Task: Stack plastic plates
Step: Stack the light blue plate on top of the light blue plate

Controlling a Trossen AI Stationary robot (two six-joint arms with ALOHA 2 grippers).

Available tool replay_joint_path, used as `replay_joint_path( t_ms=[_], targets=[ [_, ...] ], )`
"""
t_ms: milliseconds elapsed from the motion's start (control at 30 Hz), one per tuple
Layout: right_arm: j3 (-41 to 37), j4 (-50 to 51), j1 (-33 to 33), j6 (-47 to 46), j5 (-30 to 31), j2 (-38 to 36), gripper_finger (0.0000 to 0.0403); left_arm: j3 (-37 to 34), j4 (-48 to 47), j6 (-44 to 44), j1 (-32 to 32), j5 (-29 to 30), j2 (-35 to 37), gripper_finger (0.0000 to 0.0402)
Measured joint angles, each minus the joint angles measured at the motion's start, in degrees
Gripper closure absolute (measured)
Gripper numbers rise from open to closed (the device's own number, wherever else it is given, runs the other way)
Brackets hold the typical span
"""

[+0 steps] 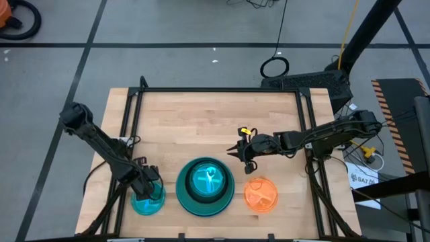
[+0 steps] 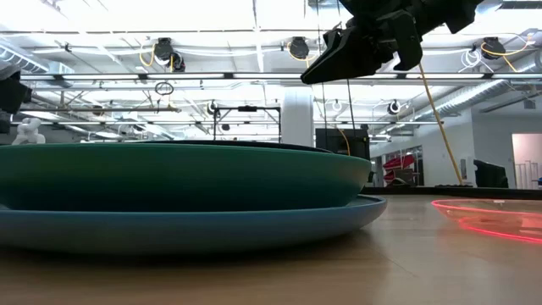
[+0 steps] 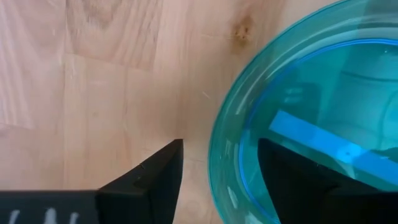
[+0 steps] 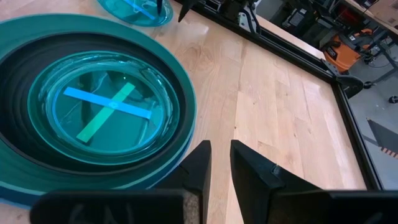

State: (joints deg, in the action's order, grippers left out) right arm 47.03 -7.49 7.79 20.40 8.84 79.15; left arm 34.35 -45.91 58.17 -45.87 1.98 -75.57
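Observation:
A stack stands near the table's near edge: a large blue plate (image 2: 195, 227) at the bottom, a teal plate (image 1: 184, 191) on it, a black one inside, and small translucent cyan-green plates (image 4: 112, 112) on top. A small cyan plate (image 1: 149, 202) lies left of the stack, and an orange plate (image 1: 261, 193) lies right of it. My left gripper (image 3: 221, 144) is open at the cyan plate's (image 3: 311, 93) rim, one finger outside and one over its inside. My right gripper (image 1: 240, 153) hangs shut and empty above the table, beyond the orange plate. My left gripper comes at the small cyan plate from above, pointing down. The plate's rim (image 3: 216, 155) stands between the open fingers and the plate lies flat on the table. Whether either finger touches the plate, I cannot tell.
A black frame (image 1: 134, 107) runs along the table's left, far and right sides. Bare wood (image 1: 201, 121) fills the far half of the table. The orange plate (image 2: 491, 219) lies flat, close to the stack's right side.

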Motion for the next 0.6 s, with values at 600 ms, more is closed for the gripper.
replay_joint_path(
  t_ms=[600],
  targets=[
    [0.00, 0.00, 0.00, -0.83, 0.02, 0.00, 0.0349, 0.02, 2.38, -3.64, -0.09, -0.44, -2.01, 0.0315]
  ],
)
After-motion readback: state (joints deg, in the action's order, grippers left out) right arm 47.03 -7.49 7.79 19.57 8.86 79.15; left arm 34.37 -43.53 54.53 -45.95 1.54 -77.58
